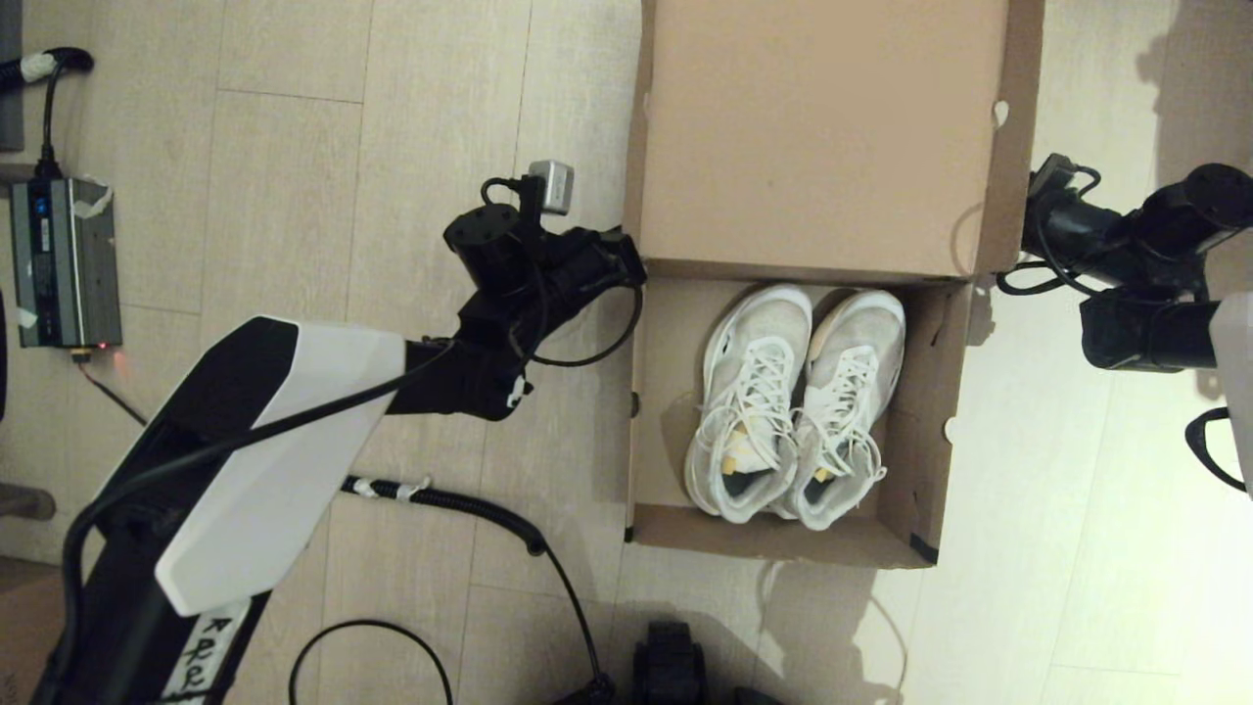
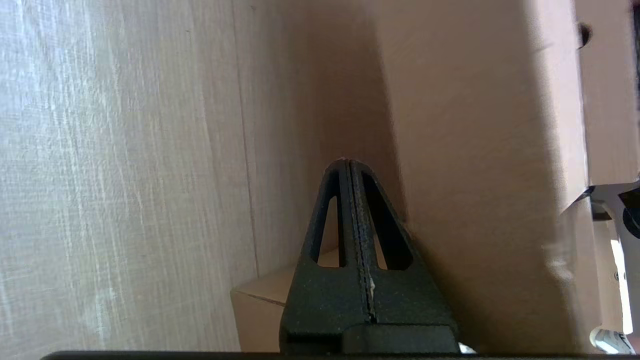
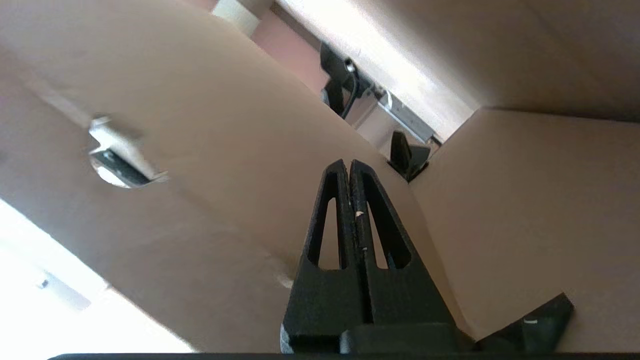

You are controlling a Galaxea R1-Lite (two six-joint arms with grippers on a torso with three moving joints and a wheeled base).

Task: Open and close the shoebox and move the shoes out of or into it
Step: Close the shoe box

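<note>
shoes [image 1: 793, 401] seen inside open shoebox [image 1: 925, 431] | left gripper [image 2: 348, 165], right gripper [image 3: 347, 165] pressed together, empty, flanking lid | lid-closing judged next, inward push needed

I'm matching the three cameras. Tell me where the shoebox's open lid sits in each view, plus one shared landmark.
Head view: the lid stands open at upper centre, behind the shoes.
Left wrist view: its outer side is beside the shut left hand.
Right wrist view: its side is beyond the shut right hand.
Landmark: the lid's cutout hole.

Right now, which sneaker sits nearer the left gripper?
The left-hand shoe of the pair in the shoebox; it lies toward the wall beside the left gripper, the other shoe toward the right gripper.
</note>
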